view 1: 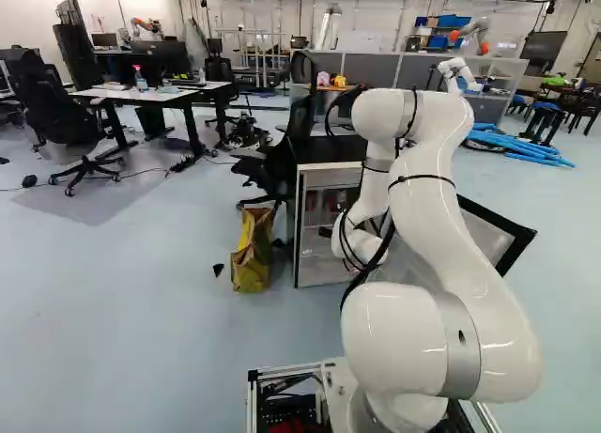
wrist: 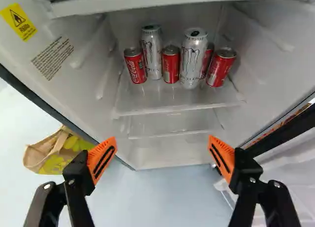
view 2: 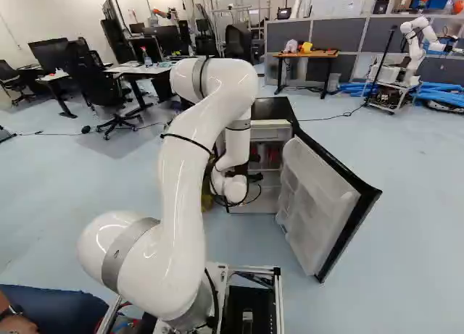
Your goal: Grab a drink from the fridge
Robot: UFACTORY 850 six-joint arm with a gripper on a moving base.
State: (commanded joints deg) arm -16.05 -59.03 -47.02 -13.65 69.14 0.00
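Note:
My gripper (view 2: pixel 255 177) is at the open front of the small fridge (view 2: pixel 272 109). In the wrist view the gripper (wrist: pixel 162 141) stands wide open, nothing between its orange pads. Ahead of it, several drinks stand on the fridge's glass shelf (wrist: pixel 172 101): two tall silver cans (wrist: pixel 151 52) (wrist: pixel 193 59) and several shorter red cans (wrist: pixel 135 65) (wrist: pixel 171 64) (wrist: pixel 221 67). One red can (wrist: pixel 206 60) is partly hidden behind its neighbours. None of the cans touches the gripper.
The fridge door (view 2: pixel 326 196) hangs open at the arm's right, its bins facing the arm. A yellow-brown bag (view 1: pixel 252 256) stands on the floor left of the fridge, by a black office chair (view 1: pixel 282 161). Farther back are desks (view 1: pixel 141 96) and another robot (view 2: pixel 413 51).

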